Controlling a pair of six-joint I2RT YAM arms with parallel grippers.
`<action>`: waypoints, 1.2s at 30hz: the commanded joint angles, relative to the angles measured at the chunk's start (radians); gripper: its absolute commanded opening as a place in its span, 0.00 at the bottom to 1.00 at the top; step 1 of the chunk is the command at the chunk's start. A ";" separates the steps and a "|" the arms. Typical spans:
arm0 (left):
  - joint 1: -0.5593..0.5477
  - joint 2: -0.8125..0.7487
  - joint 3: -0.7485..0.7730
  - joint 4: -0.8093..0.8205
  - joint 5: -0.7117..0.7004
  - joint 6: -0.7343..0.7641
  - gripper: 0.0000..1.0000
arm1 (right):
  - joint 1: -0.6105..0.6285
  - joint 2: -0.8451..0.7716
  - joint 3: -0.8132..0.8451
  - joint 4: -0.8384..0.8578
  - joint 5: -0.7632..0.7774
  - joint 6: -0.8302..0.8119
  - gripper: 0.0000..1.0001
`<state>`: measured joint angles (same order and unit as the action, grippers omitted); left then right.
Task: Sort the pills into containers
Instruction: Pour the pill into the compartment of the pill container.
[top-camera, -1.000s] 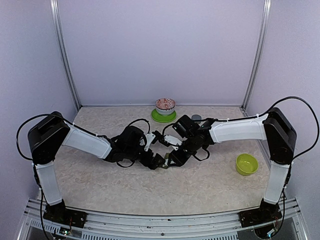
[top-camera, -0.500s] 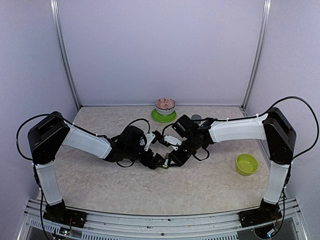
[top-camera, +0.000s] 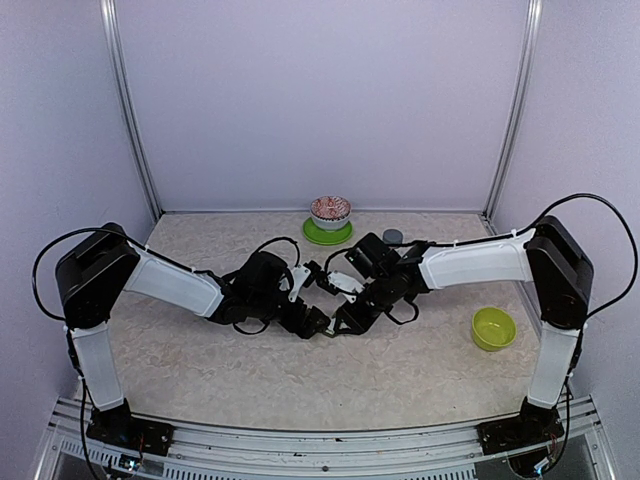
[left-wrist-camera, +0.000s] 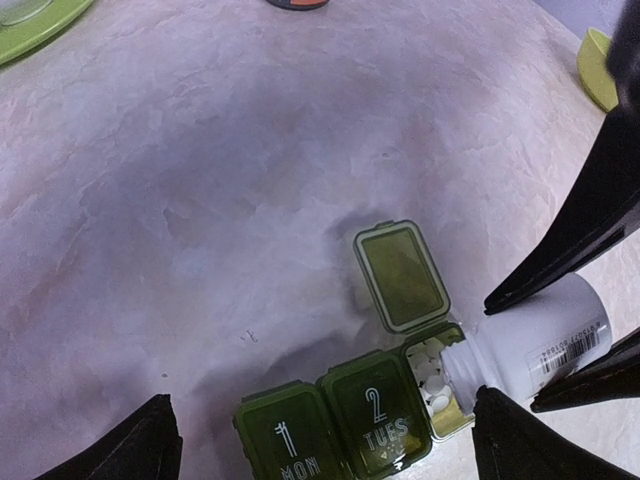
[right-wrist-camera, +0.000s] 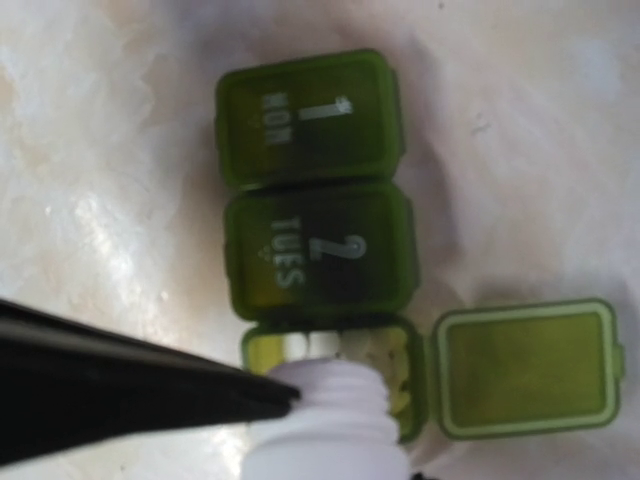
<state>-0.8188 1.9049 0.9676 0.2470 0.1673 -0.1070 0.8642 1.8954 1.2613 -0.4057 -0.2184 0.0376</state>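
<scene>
Left wrist view: the right gripper (left-wrist-camera: 511, 355) is clamping a tilted white plastic bottle (left-wrist-camera: 530, 340) by its body, pouring tiny white pellet pills (left-wrist-camera: 432, 378), probably too light and roll-prone to pinch, into the open end cell of the dark green three-compartment strip (left-wrist-camera: 340, 420); the left gripper (left-wrist-camera: 322, 395) is gaping wide, empty, either side of that strip.

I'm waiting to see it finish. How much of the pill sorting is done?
Done: the third compartment's lid is flipped open and white pills already lie inside. In hand: the right gripper holds the white bottle tipped with its mouth at that compartment. Left: the MON and TUES compartments are shut, so I can't tell if they hold pills; the open lid also needs closing.
</scene>
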 joint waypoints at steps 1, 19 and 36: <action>-0.002 0.016 0.017 0.012 -0.019 0.002 0.99 | 0.031 -0.063 -0.009 0.117 -0.063 -0.013 0.24; 0.015 -0.022 -0.020 0.045 -0.037 -0.014 0.99 | 0.034 -0.122 -0.071 0.179 -0.070 -0.012 0.24; 0.028 -0.129 -0.117 0.148 -0.078 -0.039 0.99 | 0.036 -0.171 -0.182 0.293 -0.066 -0.011 0.24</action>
<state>-0.7979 1.8389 0.8772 0.3325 0.1188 -0.1329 0.8948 1.7561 1.1072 -0.1673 -0.2756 0.0330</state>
